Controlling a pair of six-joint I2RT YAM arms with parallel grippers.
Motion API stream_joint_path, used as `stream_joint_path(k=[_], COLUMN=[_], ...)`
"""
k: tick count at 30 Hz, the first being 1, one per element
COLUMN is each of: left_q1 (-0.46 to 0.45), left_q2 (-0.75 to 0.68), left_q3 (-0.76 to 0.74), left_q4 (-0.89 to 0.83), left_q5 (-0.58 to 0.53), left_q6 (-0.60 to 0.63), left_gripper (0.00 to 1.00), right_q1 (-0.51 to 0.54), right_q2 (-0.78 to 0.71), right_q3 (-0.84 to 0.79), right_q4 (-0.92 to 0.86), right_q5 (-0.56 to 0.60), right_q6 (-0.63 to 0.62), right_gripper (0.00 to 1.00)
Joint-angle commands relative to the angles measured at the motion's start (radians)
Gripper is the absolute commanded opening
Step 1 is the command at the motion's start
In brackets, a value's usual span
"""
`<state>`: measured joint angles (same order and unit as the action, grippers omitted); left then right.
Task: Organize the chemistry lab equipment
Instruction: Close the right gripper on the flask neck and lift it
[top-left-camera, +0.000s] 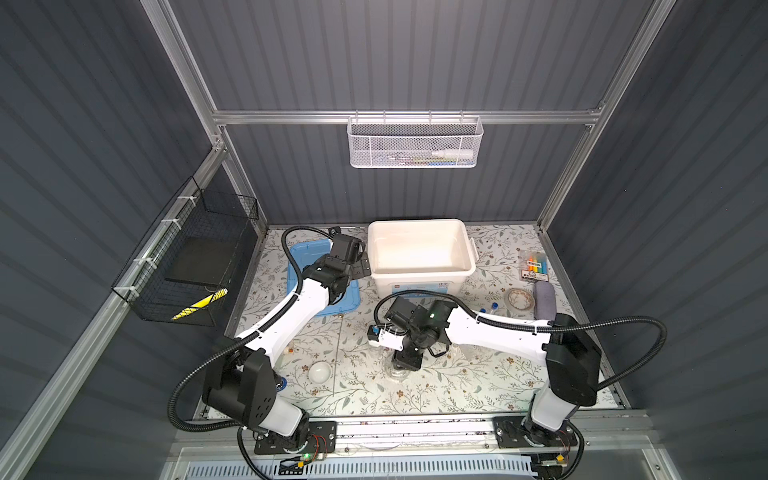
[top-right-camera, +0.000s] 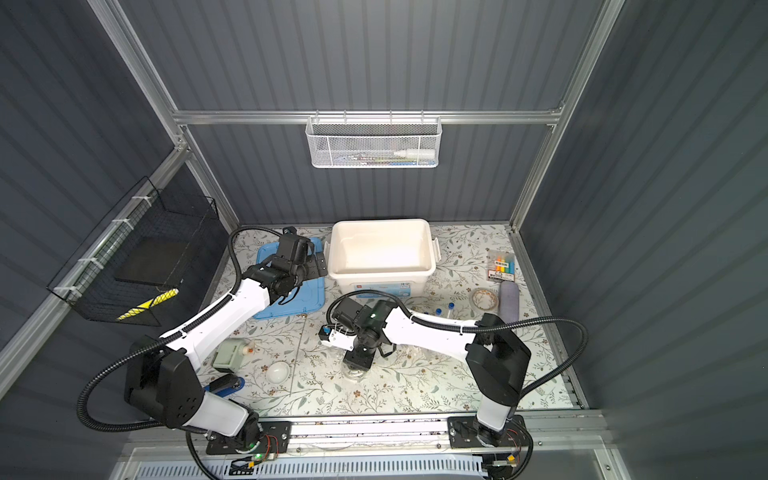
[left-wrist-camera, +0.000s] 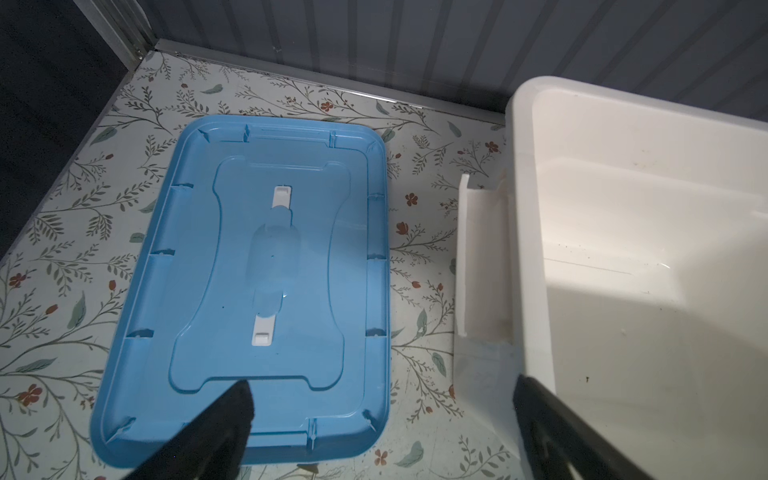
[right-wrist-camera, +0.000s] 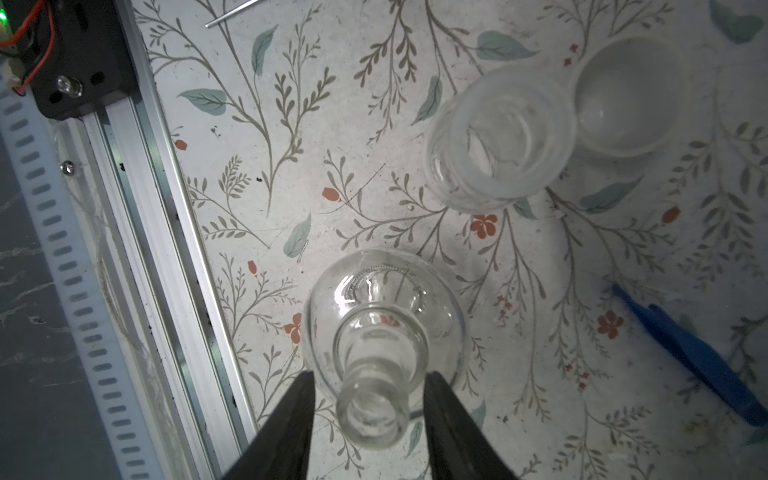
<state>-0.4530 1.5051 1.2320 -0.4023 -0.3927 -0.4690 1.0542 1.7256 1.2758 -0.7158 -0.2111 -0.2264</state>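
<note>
My right gripper (right-wrist-camera: 370, 376) is open, its jaws either side of the neck of a clear glass flask (right-wrist-camera: 382, 316) with a small gap on each side. The flask stands upright at the table's front middle (top-left-camera: 398, 371). In the right wrist view a clear beaker (right-wrist-camera: 498, 137), a white dish (right-wrist-camera: 631, 95), blue tweezers (right-wrist-camera: 698, 357) and a thin rod (right-wrist-camera: 232, 14) lie nearby. Another white dish (top-left-camera: 320, 371) sits front left. Blue-capped test tubes (top-left-camera: 494, 306) lie behind the right arm. My left gripper (left-wrist-camera: 382, 386) hangs wide open and empty between the blue lid (left-wrist-camera: 257, 291) and the white bin (left-wrist-camera: 523, 208).
The white bin (top-left-camera: 422, 272) stands at the back middle, with the blue lid (top-left-camera: 307, 253) to its left. A pen pack (top-left-camera: 534, 266), a tape roll (top-left-camera: 519, 298) and a grey roll (top-left-camera: 544, 299) lie at the right. A blue stapler (top-right-camera: 226, 384) lies front left.
</note>
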Motion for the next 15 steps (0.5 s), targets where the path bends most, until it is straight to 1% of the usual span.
stream_joint_path(k=[1, 11, 12, 15], left_q1=[0.010, 0.015, 0.015, 0.016], left_q2=[-0.022, -0.024, -0.024, -0.024], left_q3=[-0.011, -0.016, -0.017, -0.017], left_q4=[0.002, 0.002, 0.003, 0.003], left_q5=[0.009, 0.012, 0.014, 0.017], left_q6=[-0.017, -0.020, -0.023, -0.022], left_gripper=[1.00, 1.00, 1.00, 1.00], right_q1=[0.007, 0.010, 0.010, 0.011], right_q2=[0.013, 0.023, 0.023, 0.024], right_q3=[0.029, 0.036, 0.034, 0.036], right_q4=[-0.025, -0.031, -0.031, -0.033], right_q5=[0.013, 0.031, 0.033, 0.045], right_q6=[-0.004, -0.001, -0.001, -0.001], right_gripper=[0.45, 0.36, 0.36, 0.41])
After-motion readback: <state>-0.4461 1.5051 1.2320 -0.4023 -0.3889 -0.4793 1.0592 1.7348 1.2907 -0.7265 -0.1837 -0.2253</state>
